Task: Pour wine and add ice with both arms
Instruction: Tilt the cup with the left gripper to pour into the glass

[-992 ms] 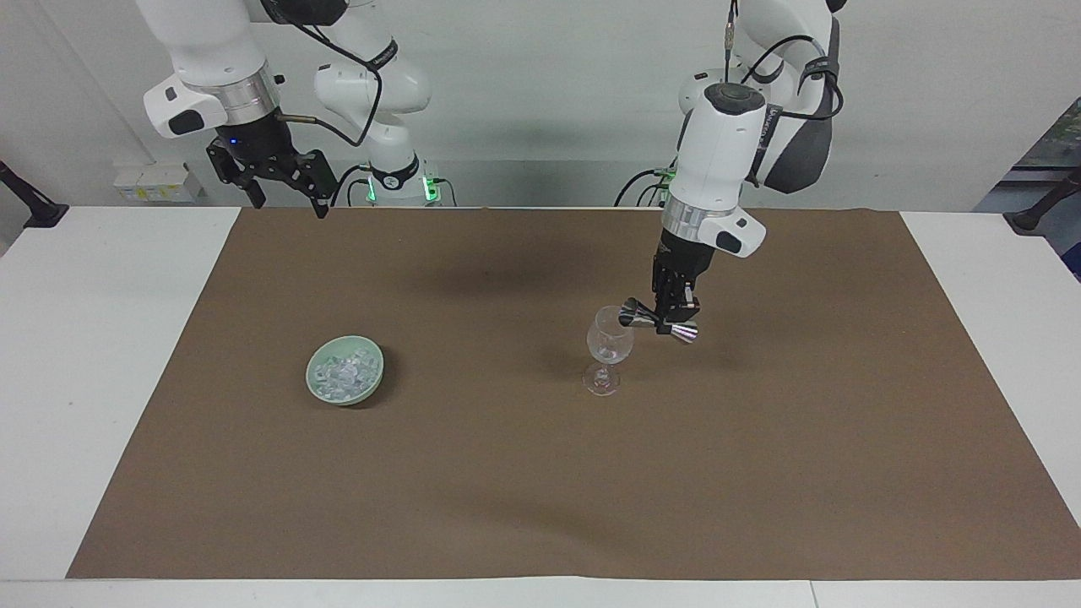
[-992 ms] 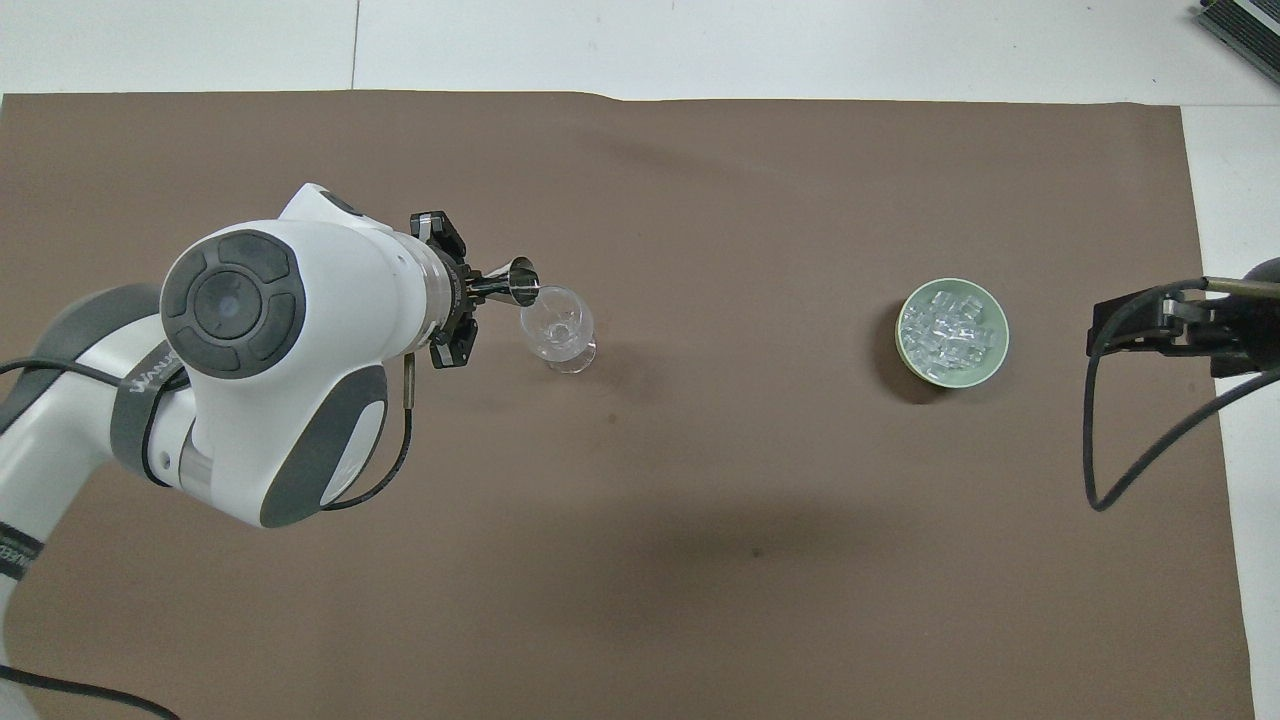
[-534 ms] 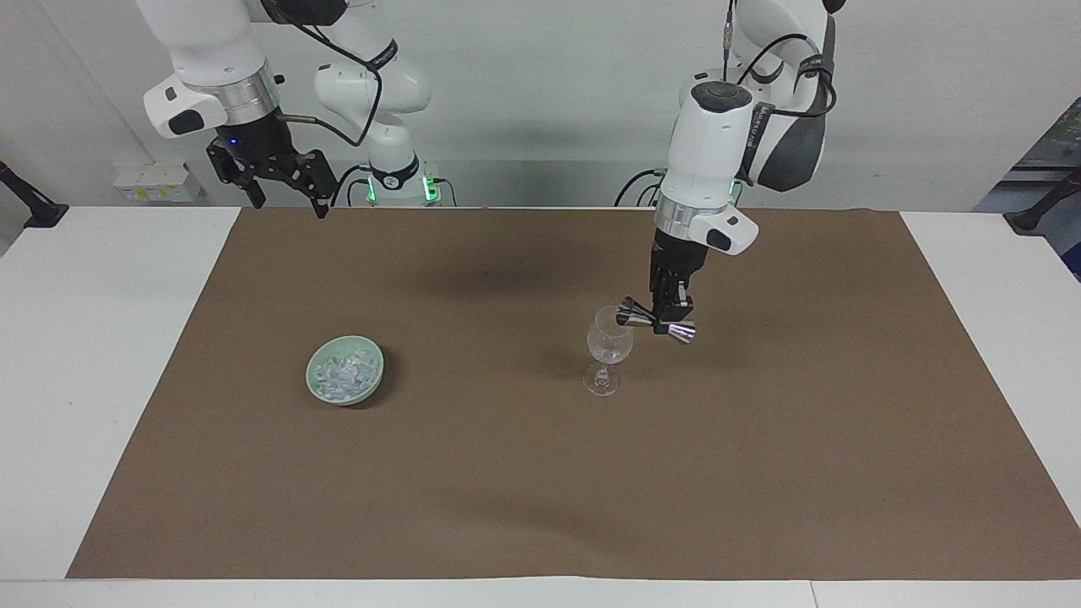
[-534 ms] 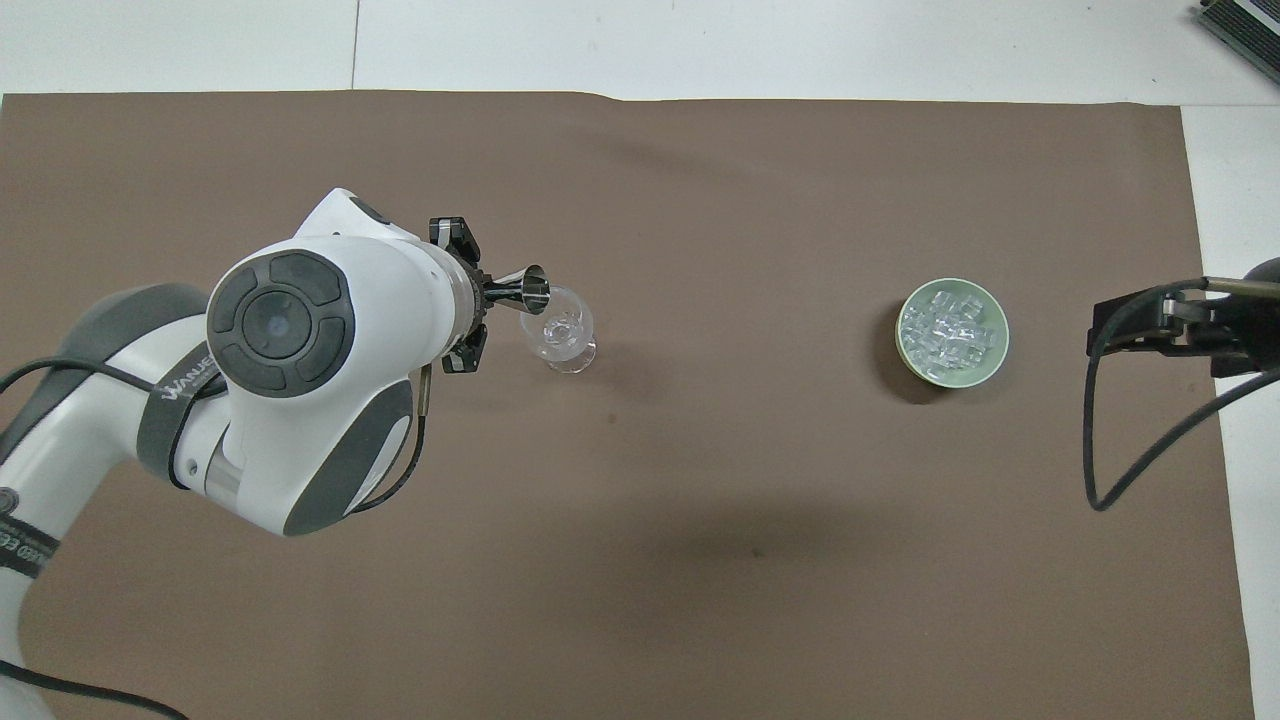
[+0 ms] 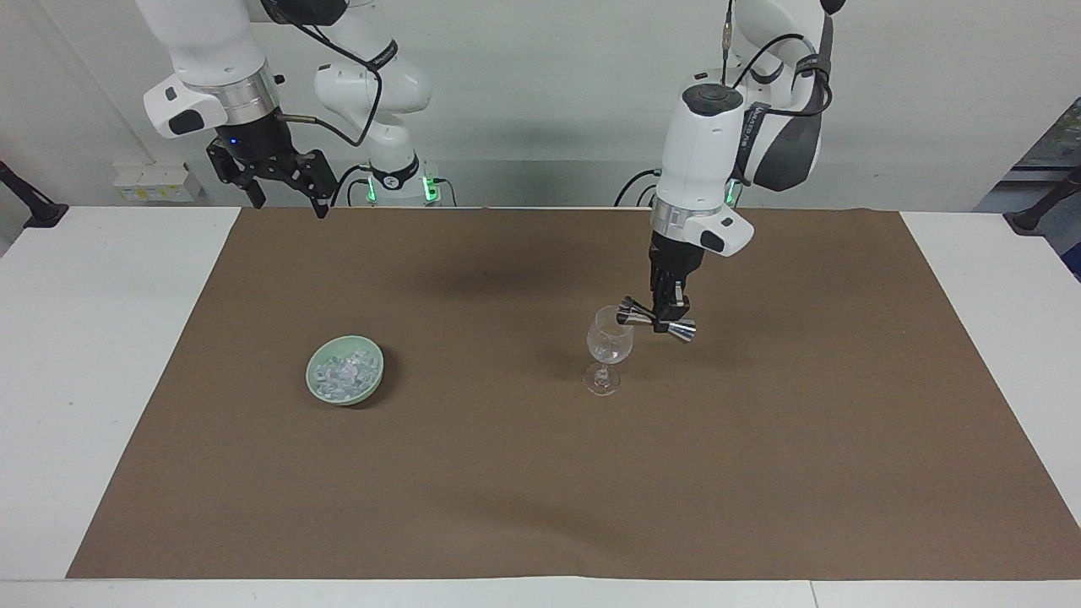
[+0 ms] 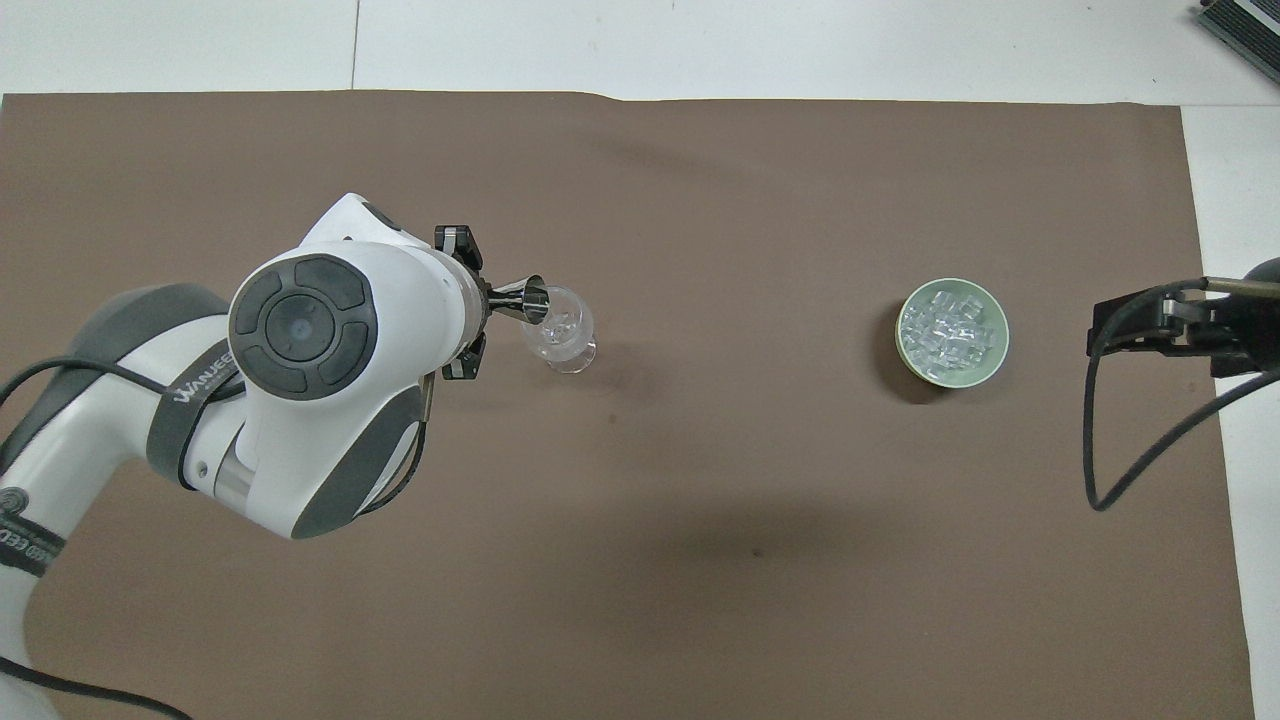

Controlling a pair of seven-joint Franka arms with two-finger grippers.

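Near the centre of the facing view, the left gripper (image 5: 673, 314) is clenched on a steel jigger (image 5: 656, 321), tipped sideways with its mouth at the rim of a stemmed glass (image 5: 608, 346) standing on the brown mat (image 5: 540, 473). At lower left of centre sits a green bowl (image 5: 372, 378) holding the ice (image 5: 342, 373) — well apart from the glass. The right gripper (image 5: 287, 203) waits at upper left, over the mat's edge, fingers released.

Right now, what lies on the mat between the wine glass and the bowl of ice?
Nothing: between the wine glass and the green bowl of ice only bare brown mat shows, plainly in the overhead view and likewise in the facing view.
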